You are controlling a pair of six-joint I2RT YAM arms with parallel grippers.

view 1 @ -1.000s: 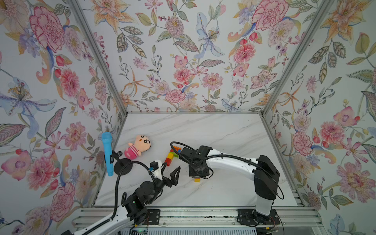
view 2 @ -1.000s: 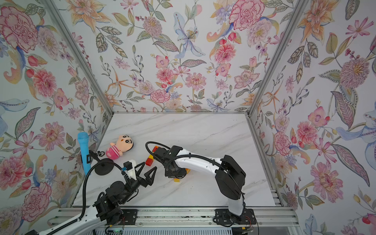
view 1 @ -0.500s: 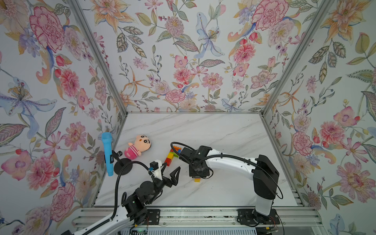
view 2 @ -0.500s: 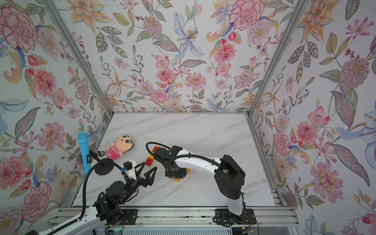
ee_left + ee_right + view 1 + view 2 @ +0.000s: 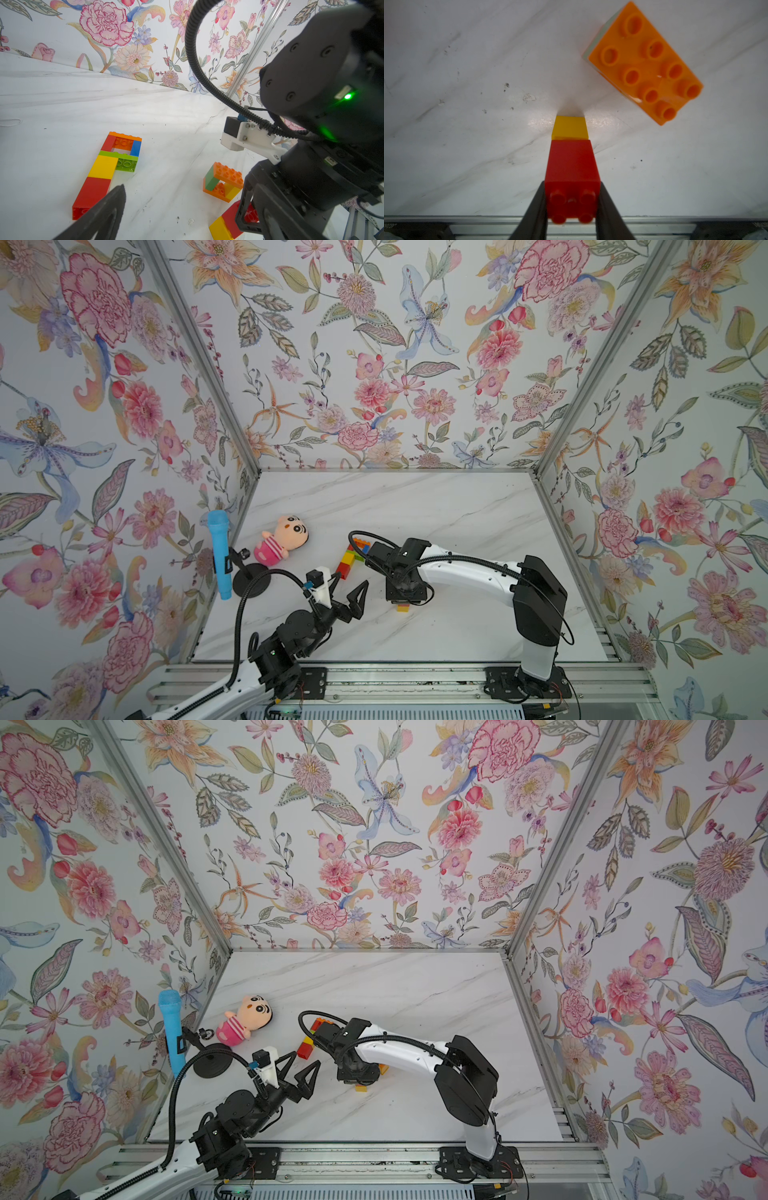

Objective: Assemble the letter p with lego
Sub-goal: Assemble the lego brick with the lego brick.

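Observation:
A flat lego piece of red, yellow, green, orange and blue bricks (image 5: 108, 164) lies on the marble table, seen in both top views (image 5: 351, 558) (image 5: 306, 1046). My right gripper (image 5: 572, 199) is shut on a red brick (image 5: 572, 164) whose far end carries a yellow brick (image 5: 570, 129) still just over the table; from above only the yellow end (image 5: 402, 608) shows under the wrist. A small orange, green and yellow lego block (image 5: 225, 180) stands just beside it. My left gripper (image 5: 351, 583) (image 5: 305, 1058) hovers open and empty near the flat piece's red end.
A pink plush doll (image 5: 282, 541) lies at the left. A blue microphone (image 5: 219, 551) on a black round stand (image 5: 250, 580) is by the left wall. Floral walls close in three sides. A metal rail (image 5: 395, 680) runs along the front.

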